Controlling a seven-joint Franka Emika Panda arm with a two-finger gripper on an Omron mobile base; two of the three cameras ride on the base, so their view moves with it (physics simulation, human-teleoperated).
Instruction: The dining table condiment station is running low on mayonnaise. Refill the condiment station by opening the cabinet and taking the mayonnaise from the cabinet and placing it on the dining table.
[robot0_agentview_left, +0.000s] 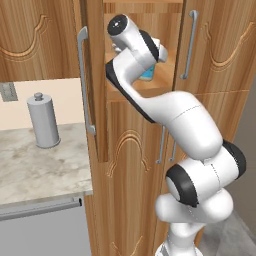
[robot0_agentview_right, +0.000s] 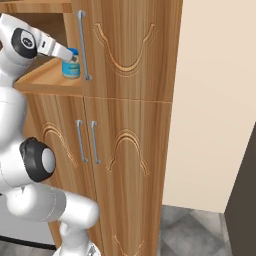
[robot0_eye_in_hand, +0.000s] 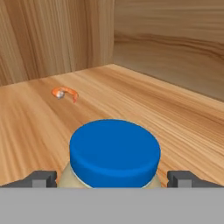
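Soft, even rendered light fills all three views, bright with no harsh glare. The white arm (robot0_agentview_left: 185, 125) carries gentle grey shading on its undersides. The open cabinet (robot0_agentview_right: 50, 75) recess is slightly dimmer than its doors. Edges look mildly soft and low-resolution; no lens distortion is noticeable.

Location: a kitchen. Indicators: a tall wood-grain cabinet (robot0_agentview_left: 130, 165) with carved doors and grey bar handles, a marbled stone counter (robot0_agentview_left: 35, 160) carrying a grey canister (robot0_agentview_left: 43, 121), and a jar of mayonnaise (robot0_eye_in_hand: 114, 154) on the cabinet shelf.
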